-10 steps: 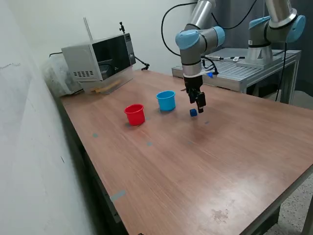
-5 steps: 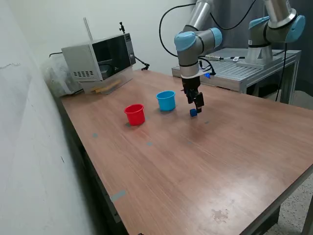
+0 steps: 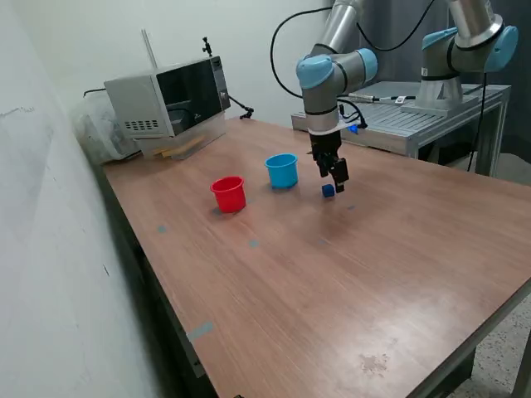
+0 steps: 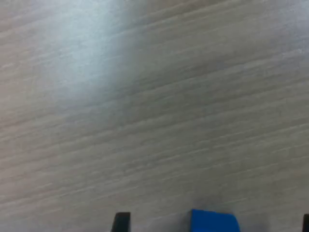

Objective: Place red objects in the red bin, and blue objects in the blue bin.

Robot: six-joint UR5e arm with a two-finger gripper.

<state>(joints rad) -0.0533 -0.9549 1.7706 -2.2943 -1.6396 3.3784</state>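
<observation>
- A large brown wood-grain table (image 3: 348, 282) fills the exterior view, its near part bare apart from a few small marks on the surface.
- Further back on the table lies a small dark blue cube (image 3: 328, 191), resting flat on the wood.
- A black two-finger gripper (image 3: 338, 177) on a grey and light blue robot arm (image 3: 330, 70) hangs just above this cube, slightly towards the exterior view's right of it, and does not hold it.
- In the wrist view the dark blue cube (image 4: 214, 221) sits at the picture's edge on the wood grain, between two dark fingertips (image 4: 121, 220) that stand apart from it, so the jaws are spread open with the cube in the gap.
- To the exterior view's left of the cube, near it, stands a small light blue plastic cup (image 3: 282, 170), upright and open at the top.
- Further to the exterior view's left stands a small bright red plastic cup (image 3: 229, 193), also upright, apart from the blue cup.
- At the far corner of the table sits a white microwave oven with a dark door (image 3: 170, 99).
- Beyond the table is a grey metal bench (image 3: 415, 124) bearing a second grey and blue robot arm (image 3: 465, 50).
</observation>
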